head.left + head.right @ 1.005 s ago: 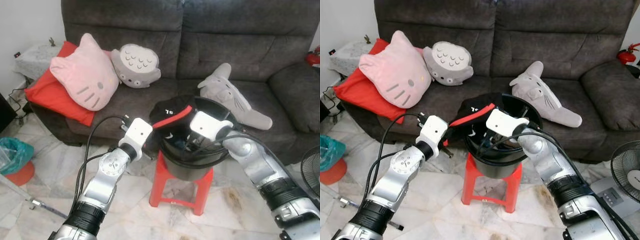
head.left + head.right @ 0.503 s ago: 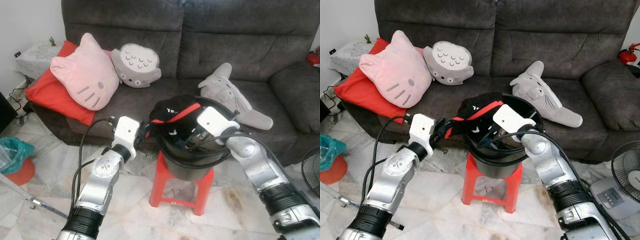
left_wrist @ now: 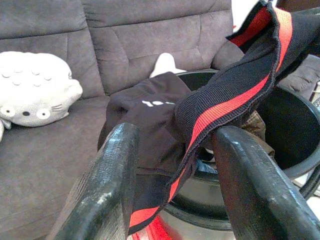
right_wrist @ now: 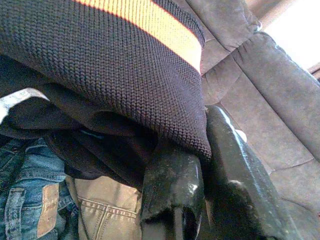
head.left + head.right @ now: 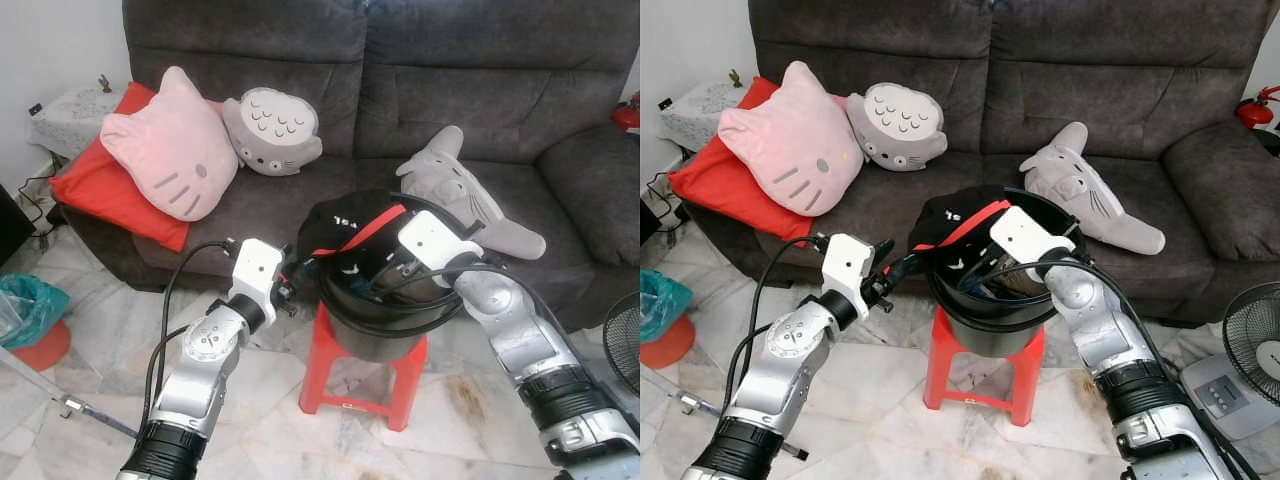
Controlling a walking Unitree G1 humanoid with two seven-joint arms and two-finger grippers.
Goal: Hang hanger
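Where the task speaks of a hanger, the pictures show a garment [image 5: 350,232]: a black knitted piece with a red stripe along its ribbed edge and small white lettering on the black cloth. It is draped over the rim of one black bucket [image 5: 385,325] and partly hangs into it, with jeans and a tan piece of clothing lying inside beneath it, as the right wrist view shows.

The bucket stands on one red plastic stool [image 5: 362,385] on the marble floor [image 5: 260,400], just in front of a dark grey sofa [image 5: 430,90].

The right end effector [image 4: 200,165] is inside the bucket's mouth, its two black fingers clenched on the ribbed striped edge of the garment. The left end effector [image 3: 172,165] is at the bucket's left side with its two fingers spread apart; the striped edge of the garment runs between them and lies over one finger, without being pinched.

On the sofa there are four soft things: one red cushion [image 5: 100,185], one pink cat-face pillow [image 5: 170,145] lying on it, one round grey plush [image 5: 270,130] touching the pink one, and one long grey plush [image 5: 465,200] well apart on the right seat.

One fan [image 5: 1252,345] stands at the right edge, and one teal bag [image 5: 25,305] lines a red-orange bin on the floor at the left.
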